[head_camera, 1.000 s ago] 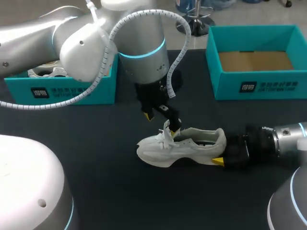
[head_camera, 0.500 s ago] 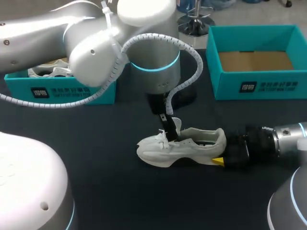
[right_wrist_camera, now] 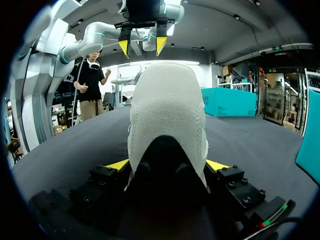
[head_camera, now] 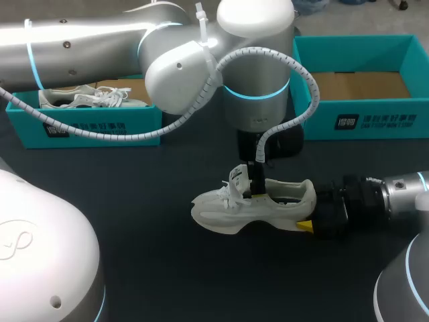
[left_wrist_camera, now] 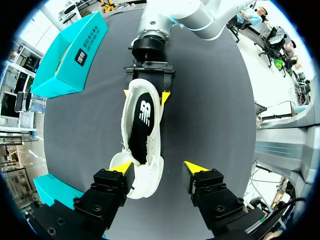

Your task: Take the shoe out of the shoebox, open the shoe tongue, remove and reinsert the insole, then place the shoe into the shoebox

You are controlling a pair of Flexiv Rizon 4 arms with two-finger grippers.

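A white shoe (head_camera: 228, 211) lies on its sole on the black table, toe to the left. My right gripper (head_camera: 310, 213) is shut on its heel; in the right wrist view both yellow tips press the heel (right_wrist_camera: 167, 110) from either side. My left gripper (head_camera: 249, 182) hangs right above the tongue and laces. In the left wrist view the shoe (left_wrist_camera: 142, 120) shows its black insole. There my left gripper (left_wrist_camera: 159, 169) is open: one fingertip (left_wrist_camera: 121, 167) touches the front of the shoe, the other stands apart from it.
A teal shoebox (head_camera: 87, 127) at the back left holds another white shoe (head_camera: 80, 99). A second teal shoebox (head_camera: 362, 121) at the back right shows only its cardboard floor. The big left arm (head_camera: 221, 60) reaches over the middle of the table.
My left arm has swung to the right and brought its gripper from beside the laces to right over the tongue. The shoe and my right arm have not moved.
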